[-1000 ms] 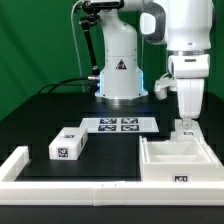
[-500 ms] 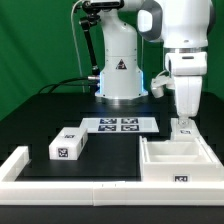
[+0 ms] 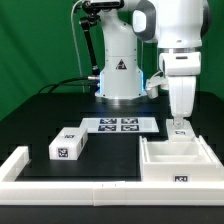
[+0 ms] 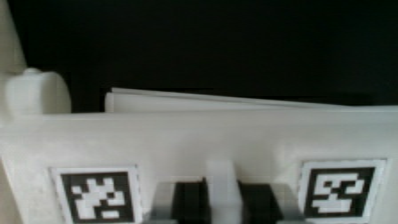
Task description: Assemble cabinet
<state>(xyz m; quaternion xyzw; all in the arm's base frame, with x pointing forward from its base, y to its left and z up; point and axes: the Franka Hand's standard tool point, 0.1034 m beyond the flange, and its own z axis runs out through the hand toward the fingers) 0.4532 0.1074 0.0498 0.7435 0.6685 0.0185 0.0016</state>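
Note:
The cabinet's white open shell (image 3: 178,160) lies at the exterior view's right, with a tag on its near face. My gripper (image 3: 180,127) stands upright over a separate white tagged piece behind the shell. In the wrist view my gripper (image 4: 224,205) has its dark fingers (image 4: 185,200) close together, with a thin pale strip of the piece (image 4: 214,140) between them and a tag on either side. It looks shut on that piece. A smaller white tagged block (image 3: 68,146) lies on the table at the exterior view's left, apart from the shell.
The marker board (image 3: 121,125) lies flat in the middle, in front of the robot's base (image 3: 120,75). A long white rail (image 3: 70,188) edges the table's front and left side. Black table surface lies between the block and the shell.
My arm and gripper have shifted slightly toward the exterior view's left along the shell's far wall. The shell and the block look unmoved.

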